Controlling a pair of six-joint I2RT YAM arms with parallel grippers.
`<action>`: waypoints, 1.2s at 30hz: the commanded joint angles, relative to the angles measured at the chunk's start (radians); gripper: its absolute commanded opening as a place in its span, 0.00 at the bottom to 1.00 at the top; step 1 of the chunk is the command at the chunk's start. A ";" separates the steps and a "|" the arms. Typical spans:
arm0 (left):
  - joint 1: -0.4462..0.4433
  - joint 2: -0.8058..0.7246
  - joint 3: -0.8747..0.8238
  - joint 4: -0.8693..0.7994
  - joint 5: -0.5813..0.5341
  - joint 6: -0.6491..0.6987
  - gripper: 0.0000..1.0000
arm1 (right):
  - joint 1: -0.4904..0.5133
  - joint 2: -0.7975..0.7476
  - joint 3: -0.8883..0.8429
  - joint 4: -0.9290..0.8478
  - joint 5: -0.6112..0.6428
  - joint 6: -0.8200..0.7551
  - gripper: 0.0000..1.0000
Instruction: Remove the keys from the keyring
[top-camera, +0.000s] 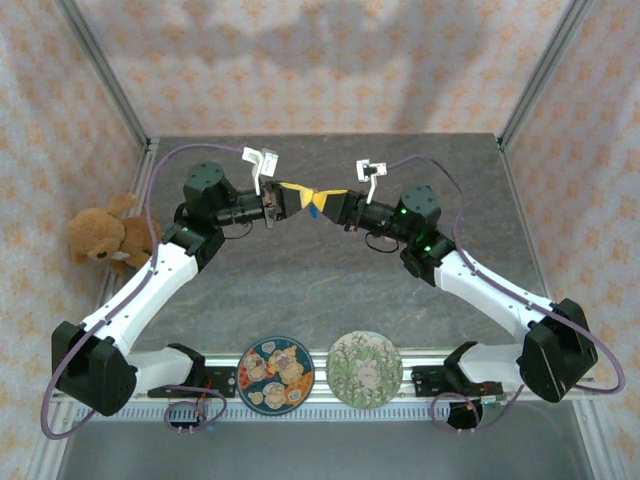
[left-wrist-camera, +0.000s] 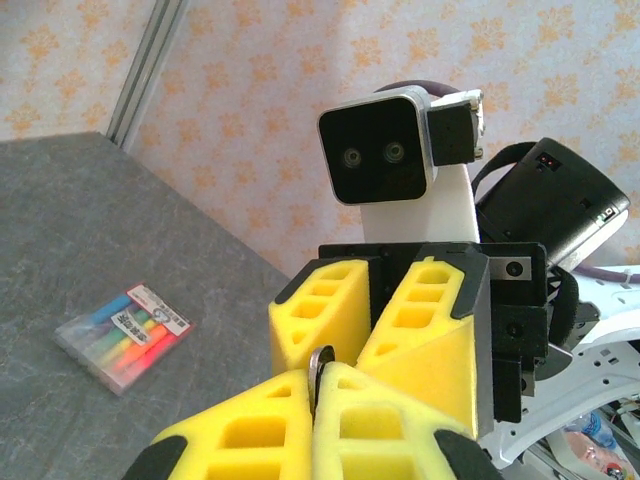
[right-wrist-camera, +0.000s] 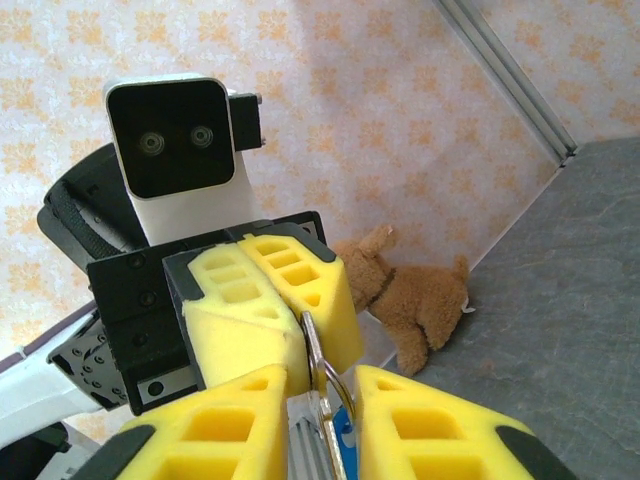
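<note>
Two plates (top-camera: 277, 373), one teddy (top-camera: 103, 236), one keyring (right-wrist-camera: 325, 375)

The keys (right-wrist-camera: 305, 445) run off the bottom edge between the fingers of the right gripper (right-wrist-camera: 322, 385); whether these press them, I cannot tell. The keyring (right-wrist-camera: 347, 385) disappears partly between the pads of the left gripper (right-wrist-camera: 302, 330), which also hides part of the teddy bear (right-wrist-camera: 425, 300). The print on the marker pack (left-wrist-camera: 125, 335) is too small to read.

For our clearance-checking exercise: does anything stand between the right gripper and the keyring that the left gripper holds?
Nothing visible does. The right gripper has a finger on either side of the keyring, which the left gripper clamps in mid-air.
</note>
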 joint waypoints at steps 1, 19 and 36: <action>-0.004 0.000 -0.008 0.036 0.001 -0.010 0.00 | 0.020 0.010 0.065 -0.013 -0.030 -0.025 0.18; 0.042 -0.111 -0.091 0.010 -0.136 0.012 0.31 | 0.020 -0.015 0.187 -0.423 0.066 -0.160 0.00; 0.006 -0.154 -0.224 0.255 -0.122 -0.144 0.48 | 0.020 -0.044 0.192 -0.408 0.038 -0.141 0.00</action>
